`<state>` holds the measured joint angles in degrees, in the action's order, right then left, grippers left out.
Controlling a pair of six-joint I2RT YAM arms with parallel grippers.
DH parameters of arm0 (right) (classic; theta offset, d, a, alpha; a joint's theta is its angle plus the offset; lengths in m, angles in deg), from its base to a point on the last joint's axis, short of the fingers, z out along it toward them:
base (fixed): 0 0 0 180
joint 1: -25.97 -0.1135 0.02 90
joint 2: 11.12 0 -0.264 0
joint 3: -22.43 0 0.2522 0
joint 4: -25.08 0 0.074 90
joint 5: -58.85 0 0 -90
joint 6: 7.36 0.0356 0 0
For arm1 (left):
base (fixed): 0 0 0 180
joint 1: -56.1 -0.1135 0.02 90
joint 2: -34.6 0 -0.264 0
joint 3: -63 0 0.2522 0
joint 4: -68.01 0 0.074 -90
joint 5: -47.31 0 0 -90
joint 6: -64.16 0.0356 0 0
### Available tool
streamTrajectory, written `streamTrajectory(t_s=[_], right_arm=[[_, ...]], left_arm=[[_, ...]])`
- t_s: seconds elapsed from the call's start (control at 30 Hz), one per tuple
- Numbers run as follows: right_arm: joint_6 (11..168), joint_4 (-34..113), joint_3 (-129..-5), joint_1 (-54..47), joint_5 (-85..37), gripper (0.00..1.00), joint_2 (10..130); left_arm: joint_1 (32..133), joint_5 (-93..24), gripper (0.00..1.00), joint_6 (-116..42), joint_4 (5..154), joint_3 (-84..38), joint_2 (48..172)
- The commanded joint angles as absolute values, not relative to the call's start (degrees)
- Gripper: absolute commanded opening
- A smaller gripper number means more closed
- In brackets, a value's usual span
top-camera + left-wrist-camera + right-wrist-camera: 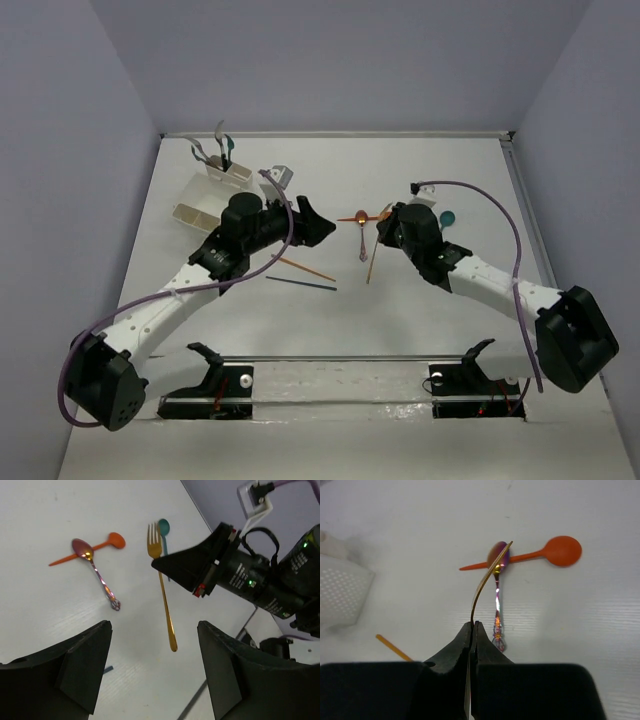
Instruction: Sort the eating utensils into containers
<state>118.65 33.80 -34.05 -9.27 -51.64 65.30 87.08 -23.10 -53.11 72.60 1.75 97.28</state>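
My right gripper [383, 232] is shut on a gold fork [372, 265] near its tines; the wrist view shows the fork [482, 580] edge-on between the closed tips [471, 625]. My left gripper [318, 224] is open and empty, facing the fork [164, 595] with its handle end just ahead of the jaws [154, 630]. An orange spoon [350, 218] crosses an iridescent purple spoon [360, 242] on the table between the grippers. A teal spoon [446, 218] lies right of the right gripper. Two whitish containers, one wide [200, 200] and one narrow [228, 172], stand at the far left.
An orange stick [305, 267] and a dark blue stick [300, 283] lie on the table below my left gripper. The narrow container holds a few upright utensils [221, 140]. A small grey camera [279, 176] sits on my left arm. A clear rail runs along the near edge [340, 372].
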Motion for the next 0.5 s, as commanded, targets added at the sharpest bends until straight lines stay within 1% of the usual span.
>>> streamTrajectory(t_s=[0.0,0.1,0.27,0.37,0.47], right_arm=[[117.00,25.74,-33.52,-9.53,-45.75,0.00,60.87],[116.30,26.09,-34.66,-10.06,-44.25,0.00,60.51],[116.92,24.34,-33.96,-10.59,-41.26,0.00,58.93],[117.27,23.55,-33.61,-11.12,-40.11,0.00,58.31],[117.27,23.37,-33.69,-11.12,-39.33,0.00,58.23]], left_arm=[[93.26,-21.94,0.69,-58.26,67.10,3.70,99.71],[98.01,-24.76,0.69,-59.32,64.20,5.02,103.49],[99.78,-29.15,0.67,-60.82,59.54,5.21,107.37],[100.30,-27.24,0.59,-60.73,55.94,3.11,111.41],[100.84,-27.05,0.56,-59.95,56.54,0.03,115.72]])
